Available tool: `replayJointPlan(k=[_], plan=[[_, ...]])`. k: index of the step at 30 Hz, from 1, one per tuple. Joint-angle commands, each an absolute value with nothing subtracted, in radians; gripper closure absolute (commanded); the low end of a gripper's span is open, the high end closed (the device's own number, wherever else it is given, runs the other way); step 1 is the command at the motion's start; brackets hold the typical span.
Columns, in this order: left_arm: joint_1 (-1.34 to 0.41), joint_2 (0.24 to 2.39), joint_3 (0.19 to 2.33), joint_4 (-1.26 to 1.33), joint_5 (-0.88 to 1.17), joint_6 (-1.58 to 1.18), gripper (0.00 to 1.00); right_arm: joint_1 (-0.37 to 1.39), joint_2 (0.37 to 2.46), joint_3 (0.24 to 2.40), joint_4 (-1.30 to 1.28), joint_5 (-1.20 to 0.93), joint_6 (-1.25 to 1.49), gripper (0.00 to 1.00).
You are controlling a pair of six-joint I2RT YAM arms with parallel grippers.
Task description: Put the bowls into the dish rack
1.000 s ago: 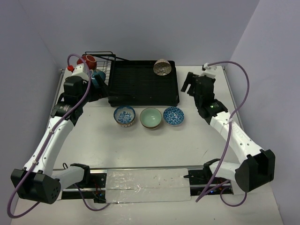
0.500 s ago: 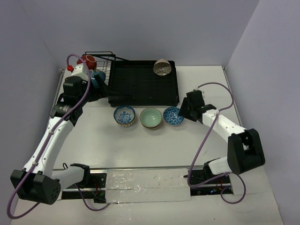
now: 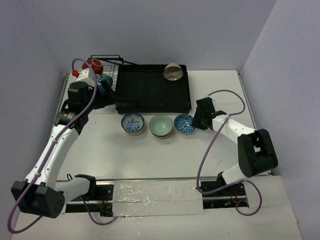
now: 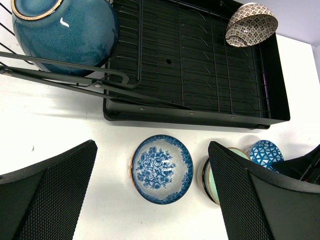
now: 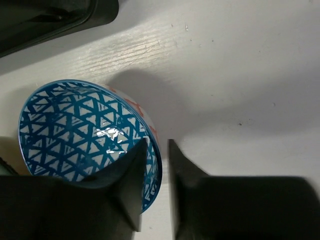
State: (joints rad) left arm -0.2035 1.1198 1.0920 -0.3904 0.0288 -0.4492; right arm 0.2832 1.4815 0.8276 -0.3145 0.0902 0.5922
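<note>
Three bowls stand in a row on the table in front of the dish rack (image 3: 152,92): a blue floral bowl (image 3: 132,123), a pale green bowl (image 3: 161,125) and a blue triangle-patterned bowl (image 3: 184,123). My right gripper (image 3: 196,121) is low at the triangle bowl's right side. In the right wrist view its jaws (image 5: 157,142) straddle that bowl's (image 5: 75,130) rim, one finger inside, one outside, with a thin gap left. My left gripper (image 4: 150,144) hangs wide open high by the rack's left end, holding nothing. A patterned bowl (image 3: 172,71) leans in the rack's far right corner.
The wire basket (image 3: 107,70) at the rack's left end holds a red bowl (image 3: 95,64) and a dark blue bowl (image 4: 65,30). The rack's front edge (image 4: 200,116) lies just behind the bowl row. Walls close in the table at the left, back and right.
My right arm swung from beside the rack's right end down to the triangle bowl, and its jaws narrowed around the rim. The left arm and the bowls stayed put.
</note>
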Motion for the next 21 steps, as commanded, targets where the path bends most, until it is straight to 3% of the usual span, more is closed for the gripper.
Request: replayJointPlan(k=[1,6,16,21], plan=[[-0.199,1.101,1.091,-0.387,0.029,-0.436,0.01,0.281,1.467,0.822,-0.287,0.132,0.586,0.73],[-0.198,1.098,1.089,-0.385,0.023,-0.437,0.01,0.281,1.448,0.828,-0.308,0.153,0.558,1.0],[-0.198,1.104,1.089,-0.385,0.028,-0.442,0.01,0.34,1.192,0.923,-0.371,0.268,0.375,1.0],[-0.195,1.104,1.089,-0.383,0.04,-0.448,0.01,0.359,1.112,0.995,-0.201,0.337,0.143,1.0]])
